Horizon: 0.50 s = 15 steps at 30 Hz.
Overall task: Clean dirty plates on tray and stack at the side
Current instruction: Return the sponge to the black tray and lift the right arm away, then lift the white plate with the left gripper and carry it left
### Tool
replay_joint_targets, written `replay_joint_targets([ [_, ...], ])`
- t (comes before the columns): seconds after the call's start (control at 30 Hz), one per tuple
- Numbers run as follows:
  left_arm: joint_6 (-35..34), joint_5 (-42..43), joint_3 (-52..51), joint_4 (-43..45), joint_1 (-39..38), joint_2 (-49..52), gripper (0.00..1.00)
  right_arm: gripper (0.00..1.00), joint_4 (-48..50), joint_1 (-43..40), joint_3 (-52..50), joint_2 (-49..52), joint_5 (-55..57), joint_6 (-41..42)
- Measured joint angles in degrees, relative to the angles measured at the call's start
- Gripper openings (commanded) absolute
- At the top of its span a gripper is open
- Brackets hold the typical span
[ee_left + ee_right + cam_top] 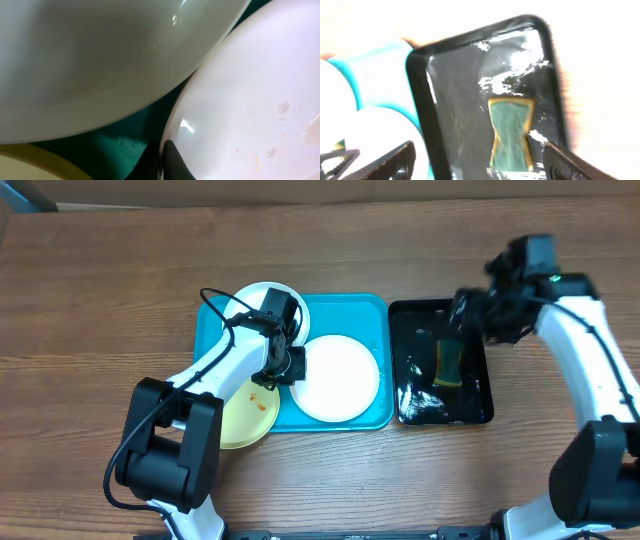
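The turquoise tray (345, 308) holds a white plate (340, 378) in its right half and a second white plate (258, 296) at its far left corner. A pale yellow-green plate (245, 418) with orange smears hangs over the tray's near left edge. My left gripper (283, 362) is at the right plate's left rim. In the left wrist view one finger (175, 165) lies on that plate's (250, 100) rim, near the other white plate (100, 60) and the yellow-green one (25, 167). My right gripper (470, 310) is open and empty (480, 165) over the black tray.
A glossy black tray (475, 405), wet, stands right of the turquoise one and holds a green-and-yellow sponge (449, 362), which also shows in the right wrist view (510, 130). Wooden table all round.
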Motion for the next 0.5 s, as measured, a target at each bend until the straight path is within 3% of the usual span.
replay_joint_targets([
  [0.03,0.0,0.1,0.1,-0.4,0.0,0.0,0.04,1.00,-1.5,-1.1,1.9,-0.1,-0.2,0.2],
  [0.27,0.0,0.3,3.3,-7.1,0.0,0.0,0.04,1.00,-5.7,-9.0,5.2,-0.6,0.0,0.1],
  [0.5,0.0,-0.4,12.0,-13.6,0.0,-2.6,0.04,1.00,-5.7,-9.8,5.2,-0.6,0.0,0.1],
])
